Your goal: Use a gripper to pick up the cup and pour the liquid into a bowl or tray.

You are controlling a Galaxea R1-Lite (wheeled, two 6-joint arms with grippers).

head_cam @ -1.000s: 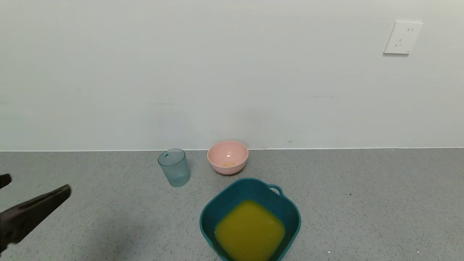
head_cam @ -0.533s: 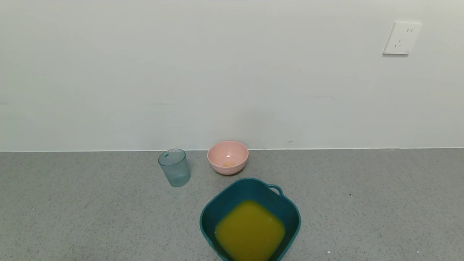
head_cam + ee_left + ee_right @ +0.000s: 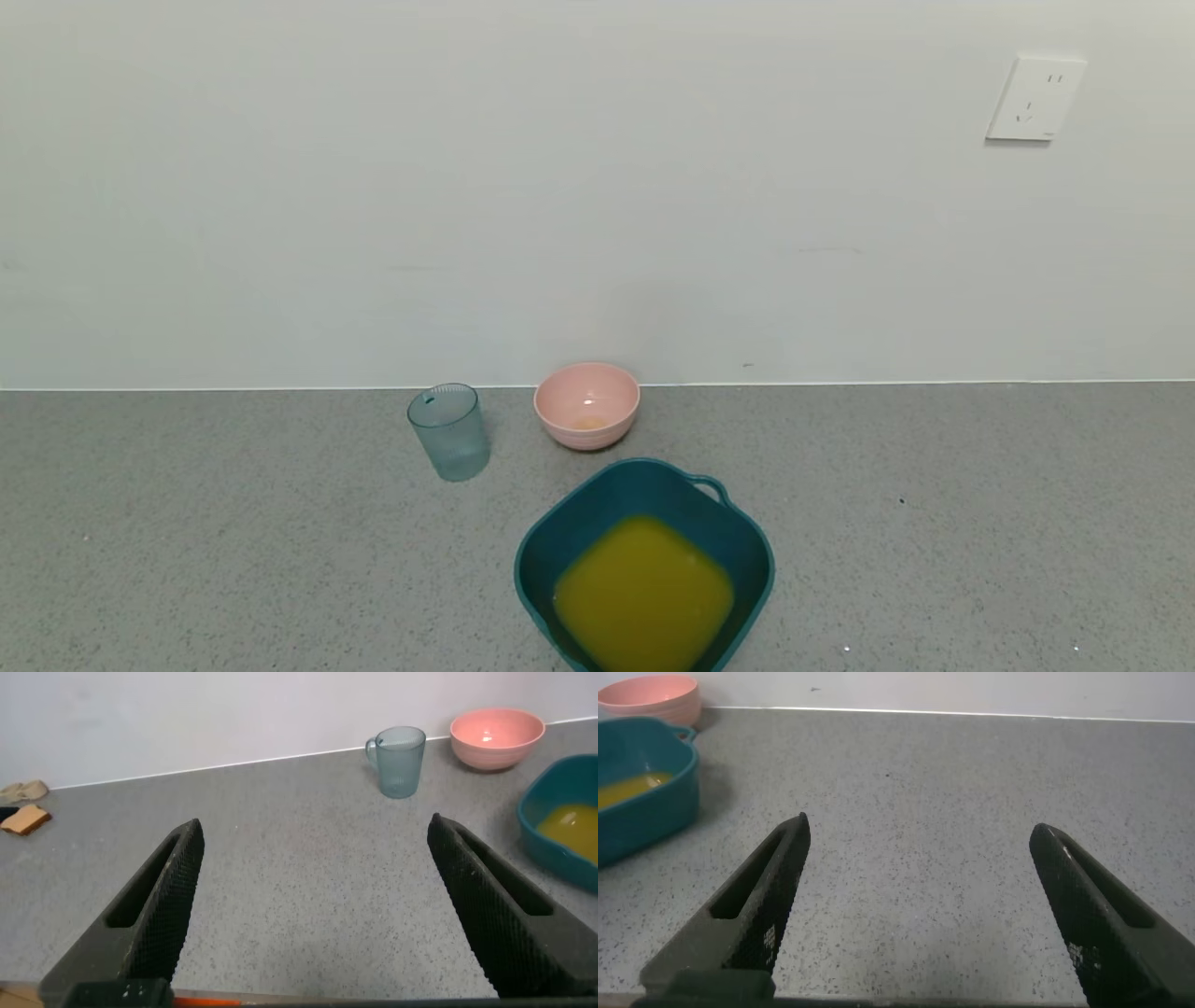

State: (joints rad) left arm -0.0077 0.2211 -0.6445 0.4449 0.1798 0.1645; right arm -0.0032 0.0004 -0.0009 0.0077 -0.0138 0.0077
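Clearly both the left end effector (image 3: 313, 915) and right end effector (image 3: 920, 910) gape wide, empty, above the worktop (image 3: 233, 560); cup (image 3: 449, 431) at eleven o'clock from the teal basin (image 3: 560, 532).

1. You see the cup (image 3: 449, 432) standing upright on the grey surface (image 3: 233, 560), near the wall (image 3: 560, 187).
2. You see a pink bowl (image 3: 587, 405) just beside the cup, apart from it.
3. You see the teal basin (image 3: 644, 567) nearer the camera, holding the orange-yellow liquid (image 3: 644, 597).
4. You see a white socket (image 3: 1034, 97) on the wall.
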